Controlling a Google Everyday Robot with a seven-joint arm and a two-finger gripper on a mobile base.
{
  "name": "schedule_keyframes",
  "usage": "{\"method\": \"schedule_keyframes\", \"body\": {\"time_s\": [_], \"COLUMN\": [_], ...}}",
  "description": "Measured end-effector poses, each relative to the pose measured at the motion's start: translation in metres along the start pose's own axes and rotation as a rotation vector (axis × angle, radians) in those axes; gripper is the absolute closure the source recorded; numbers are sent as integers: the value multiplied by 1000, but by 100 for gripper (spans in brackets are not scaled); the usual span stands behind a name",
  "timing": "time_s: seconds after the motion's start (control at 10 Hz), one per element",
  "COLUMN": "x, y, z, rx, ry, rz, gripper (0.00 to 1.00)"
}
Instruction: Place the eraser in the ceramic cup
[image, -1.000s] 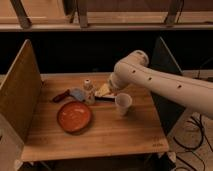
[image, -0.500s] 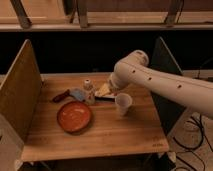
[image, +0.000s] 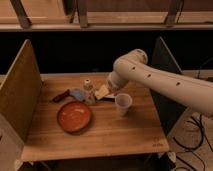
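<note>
Our claw (image: 103, 92) hangs high at frame centre, above the tabletop, just left of the ceramic cup (image: 122, 103). The eraser (image: 108, 97) is outside the cup. We cannot tell whether it is in our grip.

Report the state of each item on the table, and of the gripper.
ceramic cup: upright, mouth up.
bottle: upright.
gripper: raised, between bottle and ceramic cup.
eraser: outside the ceramic cup; held or not, cannot tell.
orange plate: flat, nothing on it.
blue-headed tool: lying flat.
</note>
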Motion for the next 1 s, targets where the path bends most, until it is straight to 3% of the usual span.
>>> {"method": "schedule_keyframes", "body": {"time_s": [0.1, 0.3, 0.6, 0.8, 0.9, 1.0], "x": [2, 11, 17, 19, 19, 18], "y": [5, 9, -4, -7, -8, -14], "z": [1, -6, -26, -32, -32, -31], "rx": [-32, -112, -172, -193, -188, -156], "ry": [41, 179, 333, 369, 374, 383], "rz": [-81, -305, -491, -536, -541, -547], "gripper": [20, 20, 20, 20, 20, 20]}}
